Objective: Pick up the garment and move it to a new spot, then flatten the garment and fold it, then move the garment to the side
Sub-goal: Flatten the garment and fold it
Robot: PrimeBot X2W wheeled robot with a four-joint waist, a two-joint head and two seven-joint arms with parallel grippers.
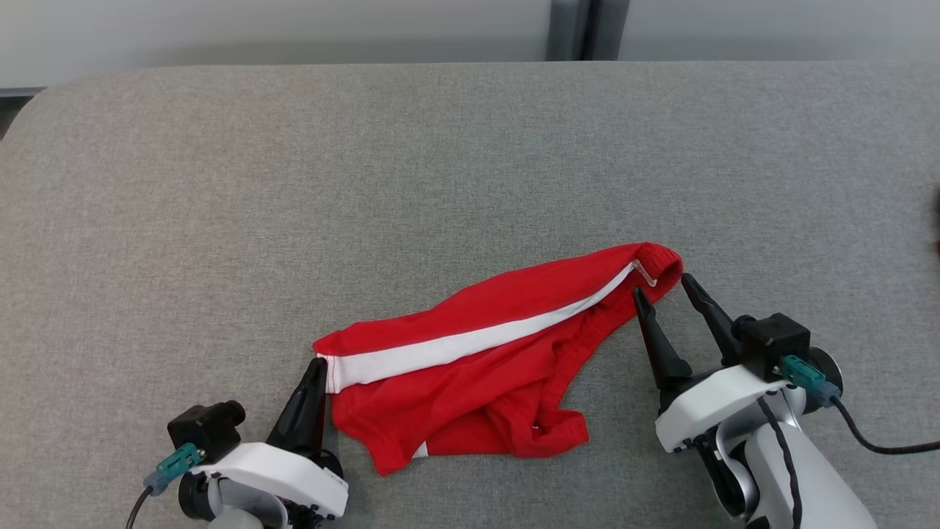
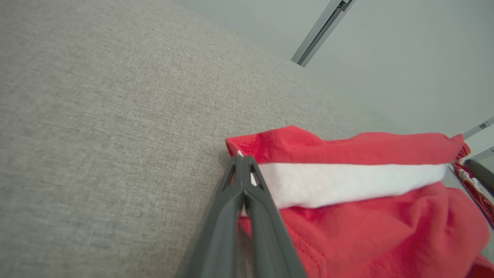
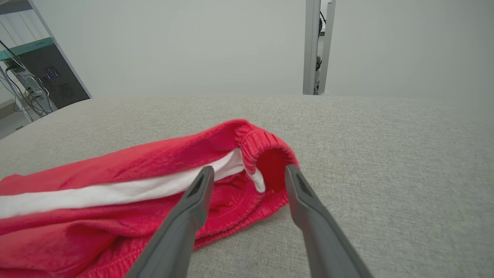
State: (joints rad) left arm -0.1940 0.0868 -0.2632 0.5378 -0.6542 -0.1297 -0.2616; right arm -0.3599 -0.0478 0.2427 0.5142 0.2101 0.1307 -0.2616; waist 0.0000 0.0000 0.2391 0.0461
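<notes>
The garment (image 1: 485, 353) is a pair of red shorts with a white side stripe, lying crumpled and slanted on the grey fabric surface (image 1: 294, 184). My left gripper (image 1: 320, 361) is shut on the garment's lower left hem, right at the end of the white stripe; the left wrist view shows the closed fingertips (image 2: 242, 160) pinching the hem of the garment (image 2: 347, 185). My right gripper (image 1: 662, 285) stands open at the elastic waistband, upper right. In the right wrist view its two fingers straddle the waistband end of the garment (image 3: 247, 146), with the gripper (image 3: 249, 173) not closed on it.
The grey padded surface stretches wide around the garment, with a pale wall and a dark post (image 1: 569, 29) behind its far edge. Shelving with cables (image 3: 34, 85) stands off to the left in the right wrist view.
</notes>
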